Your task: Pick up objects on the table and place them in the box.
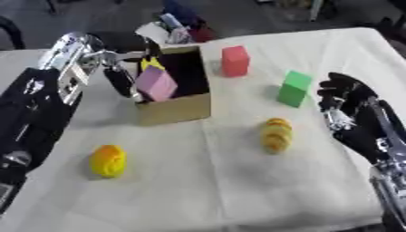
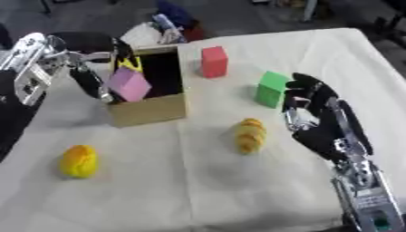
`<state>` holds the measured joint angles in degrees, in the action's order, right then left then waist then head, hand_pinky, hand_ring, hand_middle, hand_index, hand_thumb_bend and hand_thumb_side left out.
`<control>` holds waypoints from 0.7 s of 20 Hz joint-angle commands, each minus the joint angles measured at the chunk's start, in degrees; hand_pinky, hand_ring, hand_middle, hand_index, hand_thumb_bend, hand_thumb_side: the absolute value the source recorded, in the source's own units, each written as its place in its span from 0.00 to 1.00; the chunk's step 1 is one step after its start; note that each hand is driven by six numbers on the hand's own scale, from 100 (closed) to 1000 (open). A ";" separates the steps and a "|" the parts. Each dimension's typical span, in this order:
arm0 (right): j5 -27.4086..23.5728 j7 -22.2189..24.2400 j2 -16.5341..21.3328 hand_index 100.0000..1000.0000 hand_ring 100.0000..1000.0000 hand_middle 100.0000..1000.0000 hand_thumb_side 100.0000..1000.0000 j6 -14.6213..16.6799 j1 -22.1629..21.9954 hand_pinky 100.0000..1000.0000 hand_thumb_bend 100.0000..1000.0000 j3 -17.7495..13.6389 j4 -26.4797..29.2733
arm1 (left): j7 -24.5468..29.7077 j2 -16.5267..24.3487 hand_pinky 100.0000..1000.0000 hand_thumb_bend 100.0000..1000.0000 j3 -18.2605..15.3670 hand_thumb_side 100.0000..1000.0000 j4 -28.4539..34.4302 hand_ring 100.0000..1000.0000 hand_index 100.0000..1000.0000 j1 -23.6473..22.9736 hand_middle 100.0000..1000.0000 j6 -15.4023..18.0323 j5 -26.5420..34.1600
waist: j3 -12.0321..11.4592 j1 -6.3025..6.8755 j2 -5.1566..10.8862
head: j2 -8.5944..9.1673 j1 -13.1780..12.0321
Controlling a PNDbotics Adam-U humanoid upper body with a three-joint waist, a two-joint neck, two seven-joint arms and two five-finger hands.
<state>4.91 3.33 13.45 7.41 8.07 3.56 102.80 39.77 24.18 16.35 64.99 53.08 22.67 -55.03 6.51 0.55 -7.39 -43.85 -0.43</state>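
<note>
Pink cube-shaped block point(image 1: 155, 84), pinched by the left robot hand point(image 1: 127, 81) over the brown cardboard box point(image 1: 176, 108) at ten o'clock, could catch the rim and tumble out; right robot hand point(image 2: 317, 113) spread.

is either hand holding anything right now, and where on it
The left hand holds the pink block by its left side, over the cardboard box. The right hand is open, holding nothing.
</note>
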 commanded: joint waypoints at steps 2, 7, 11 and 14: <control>0.09 -0.07 0.85 0.85 0.75 0.71 0.26 0.14 0.50 0.68 0.00 -0.43 0.50 | 2.24 4.38 0.85 0.84 -1.69 0.46 4.23 0.81 0.93 0.18 0.86 -0.20 2.85 | -0.34 0.26 1.25 | -0.27 0.28; 0.15 -0.12 0.88 0.85 0.75 0.71 0.26 0.15 0.54 0.68 0.00 -0.55 0.50 | -0.34 9.00 0.82 0.79 -3.78 0.44 12.59 0.76 0.87 -2.01 0.79 -1.67 11.94 | -0.64 0.32 1.16 | -0.27 0.34; 0.23 -0.29 1.03 0.85 0.75 0.71 0.26 0.12 0.45 0.68 0.00 -0.71 0.46 | 0.28 15.00 0.81 0.72 -3.27 0.39 22.24 0.73 0.84 -5.73 0.75 -2.46 18.95 | -0.98 0.59 1.14 | -0.27 0.53; 0.26 -0.30 1.08 0.85 0.75 0.71 0.26 0.13 0.54 0.68 0.00 -0.71 0.41 | 2.81 19.24 0.80 0.68 -1.86 0.34 29.19 0.72 0.82 -9.46 0.73 -2.81 22.67 | -1.18 0.71 1.06 | -0.27 0.71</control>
<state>4.93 3.14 13.45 7.41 8.07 3.22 102.79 41.71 40.10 14.52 90.81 42.94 19.97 -34.08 5.38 0.56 -7.39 -43.85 0.13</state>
